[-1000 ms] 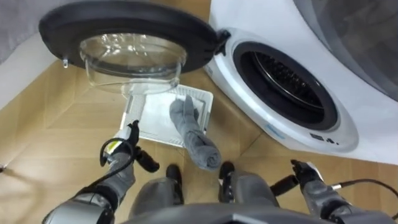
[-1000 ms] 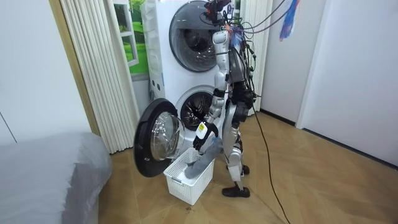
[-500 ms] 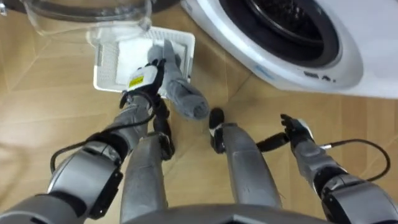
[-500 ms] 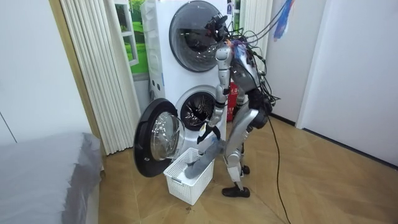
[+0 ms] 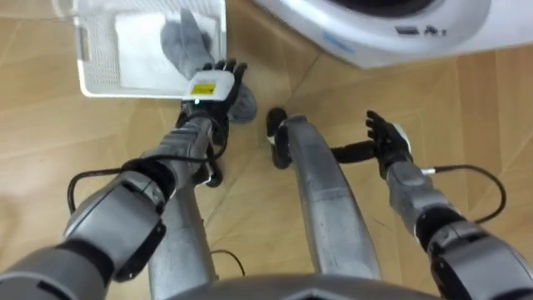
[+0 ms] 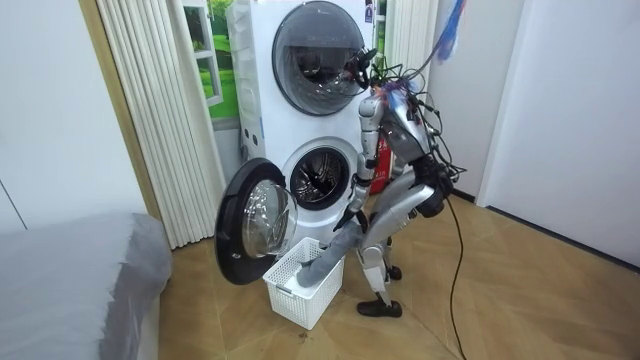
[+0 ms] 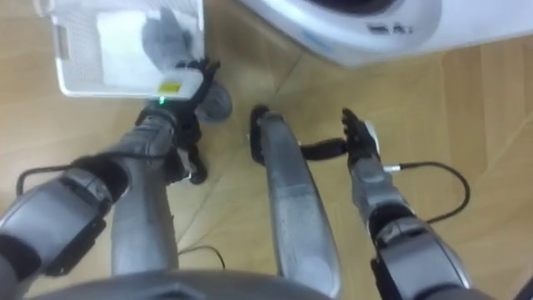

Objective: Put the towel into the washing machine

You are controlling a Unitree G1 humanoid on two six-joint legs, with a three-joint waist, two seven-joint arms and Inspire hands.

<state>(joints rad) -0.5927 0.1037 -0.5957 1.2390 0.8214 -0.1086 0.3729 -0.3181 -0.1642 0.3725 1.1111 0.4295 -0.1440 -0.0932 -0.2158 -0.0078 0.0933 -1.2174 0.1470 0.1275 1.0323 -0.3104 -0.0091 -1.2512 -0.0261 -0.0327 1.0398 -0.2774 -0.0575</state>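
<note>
Left eye view: towel point(image 5: 185, 43) partly hidden

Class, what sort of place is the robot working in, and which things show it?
Probably a home laundry corner: a washing machine with its door open under a second front-loader, a white laundry basket holding a grey towel, and a bed nearby.
</note>
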